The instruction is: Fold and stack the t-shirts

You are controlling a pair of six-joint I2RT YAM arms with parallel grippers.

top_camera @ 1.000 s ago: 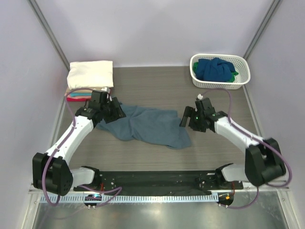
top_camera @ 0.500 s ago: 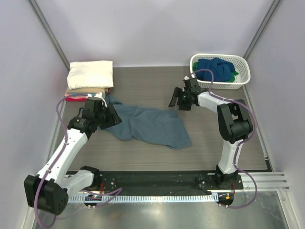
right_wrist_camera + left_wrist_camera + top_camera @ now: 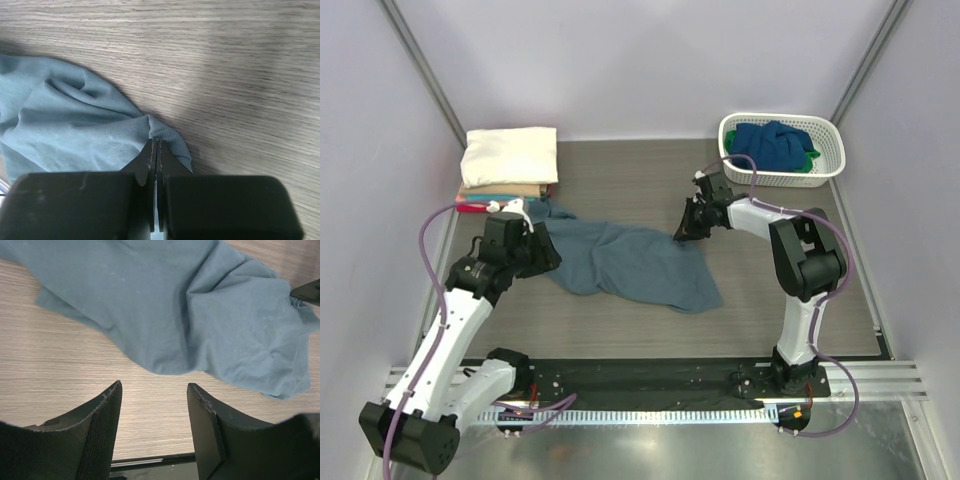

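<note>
Top external: grey-blue shirt (image 3: 630,262) lies crumpled mid-surface (image 3: 620,185), not yet flattened, so we're at the spread-out step before any fold. Folded stack (image 3: 508,160) sits far L corner, cream shirt on top, w/ tan and red edges peeking beneath. Basket (image 3: 775,178) is far R w/ a dark blue shirt (image 3: 770,142) heaped inside, so more is waiting.

Right wrist view: right hand (image 3: 155,142) has its fingers pressed together right at the shirt's far R corner. Cloth puckers at the tips, so it looks like a pinch on the hem, tho the tips hide the exact bite.

Left wrist view: left hand (image 3: 154,388) is spread wide w/ nothing between the fingers. It hovers over bare surface just short of the shirt's near-L edge, w/ cloth filling the view ahead.

Judgement: one corner looks caught, the other isn't.

Next move calls for:
- L hand down onto a matching corner or hem on its side, closing on one layer only, not a bunched fold.
- Then both hands lift and draw apart so the shirt goes taut and lies flat.
- R pinch looks shallow, so pull gently or the hem slips out.
</note>
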